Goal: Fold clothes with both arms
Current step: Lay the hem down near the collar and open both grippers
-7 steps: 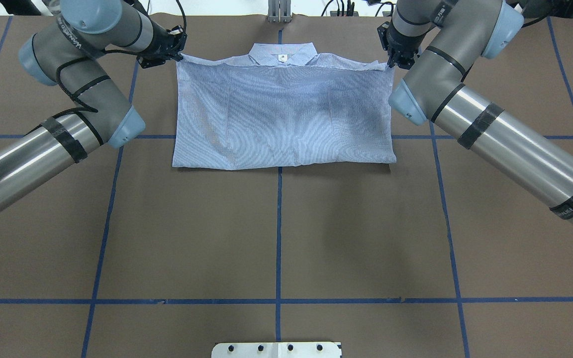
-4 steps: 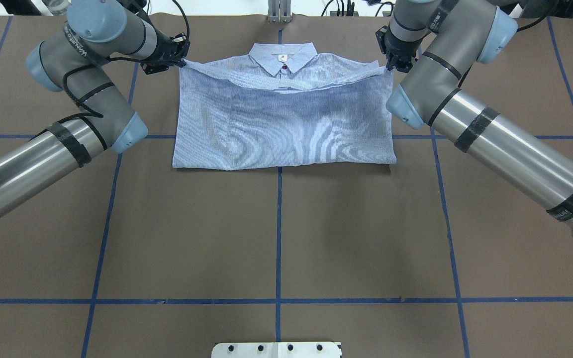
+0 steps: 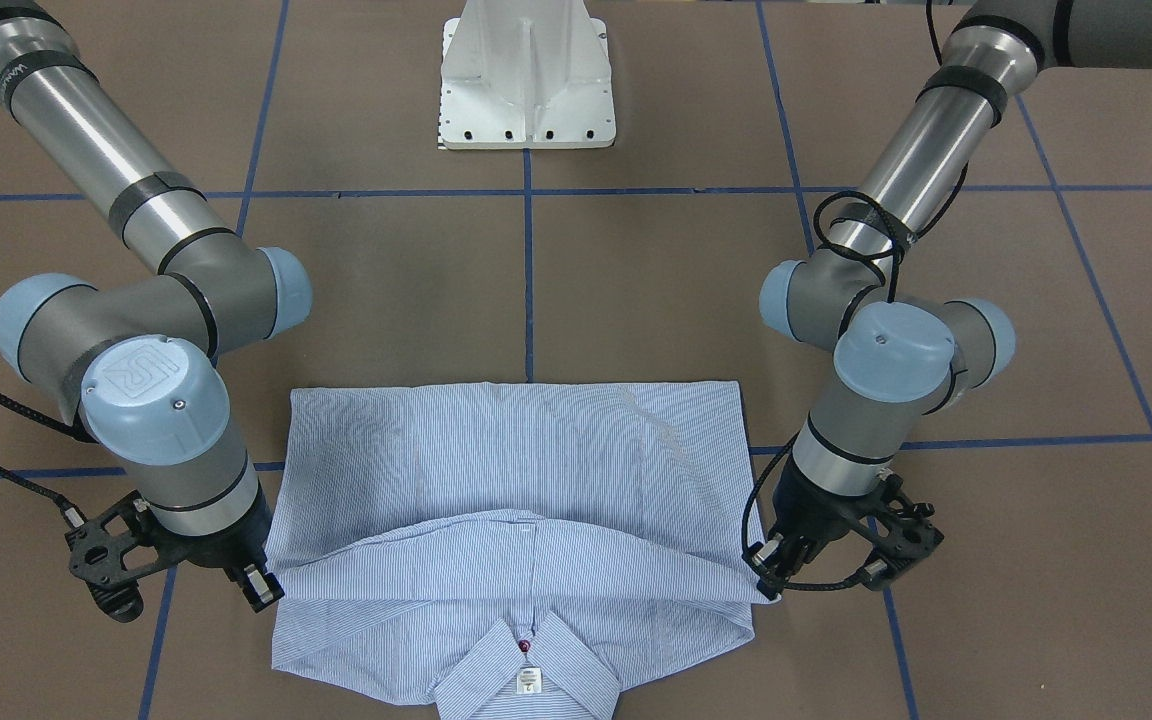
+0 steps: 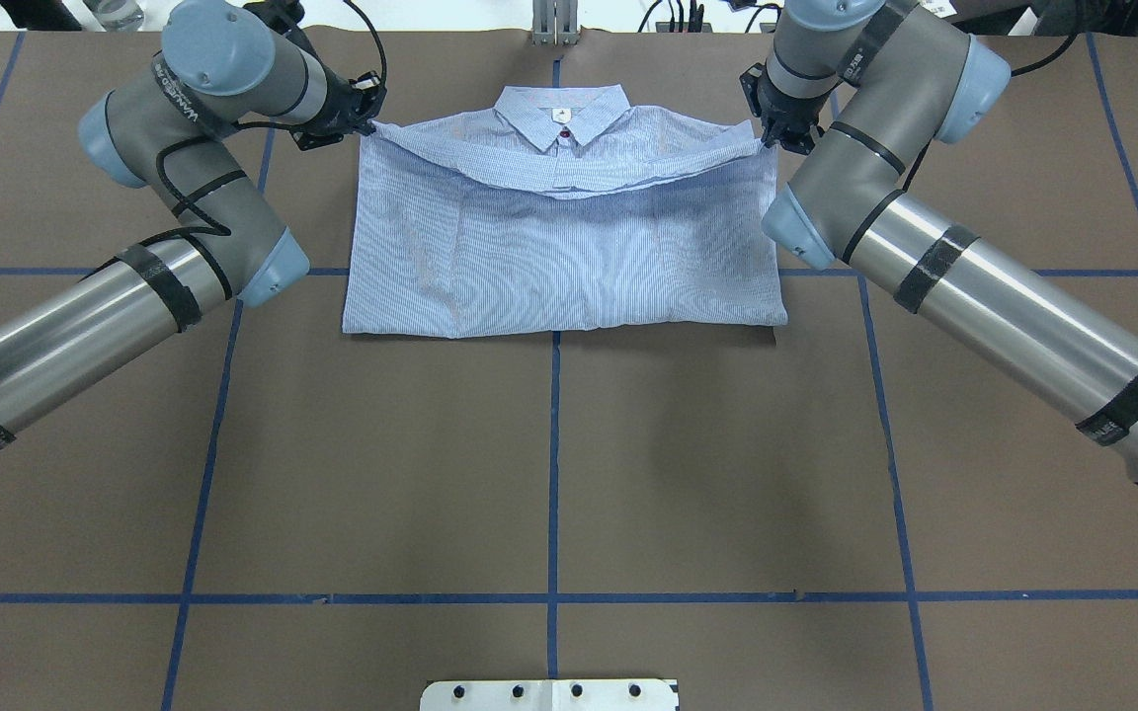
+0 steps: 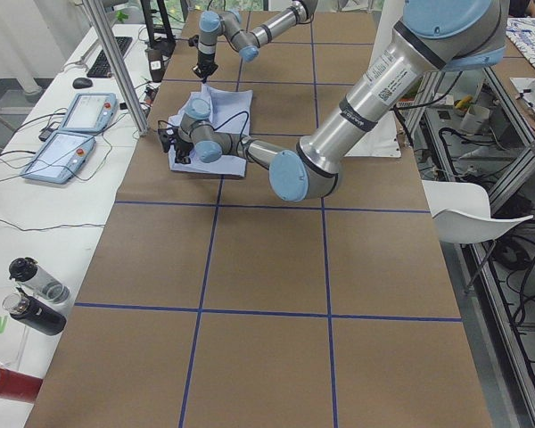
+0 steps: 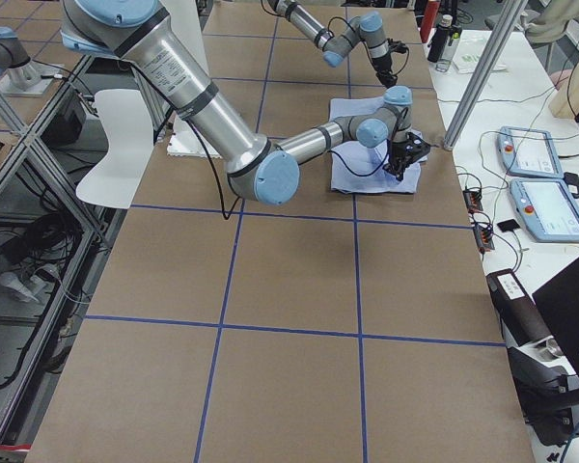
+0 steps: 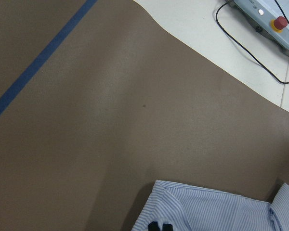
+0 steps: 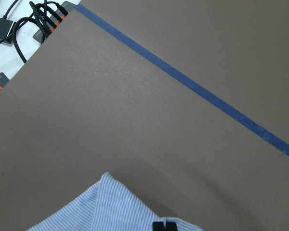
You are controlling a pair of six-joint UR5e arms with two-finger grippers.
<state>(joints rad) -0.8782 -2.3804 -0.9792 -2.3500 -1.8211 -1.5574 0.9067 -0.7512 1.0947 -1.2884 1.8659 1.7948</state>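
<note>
The light blue striped shirt point(image 4: 569, 257) lies at the far middle of the brown table, its lower half folded up over the body. The collar point(image 4: 559, 104) with a red button and white label shows beyond the folded edge. My left gripper point(image 4: 368, 123) is shut on the folded layer's left corner, and my right gripper point(image 4: 765, 141) is shut on its right corner. The held edge sags in the middle. In the front-facing view the shirt point(image 3: 516, 450) lies between the left gripper point(image 3: 769, 585) and the right gripper point(image 3: 263, 592). Both wrist views show shut fingertips point(image 7: 159, 225) point(image 8: 164, 224) on striped cloth.
The white pedestal base point(image 4: 549, 694) stands at the near table edge. Blue tape lines point(image 4: 554, 444) cross the brown tabletop. Beyond the table's far edge lie teach pendants point(image 5: 71, 134) and cables. Bottles point(image 5: 31, 299) stand on the side table.
The held edge, first taut and level with the collar, now sags in the middle and bares the collar and red button. Both grippers have shifted slightly, still shut on the corners.
</note>
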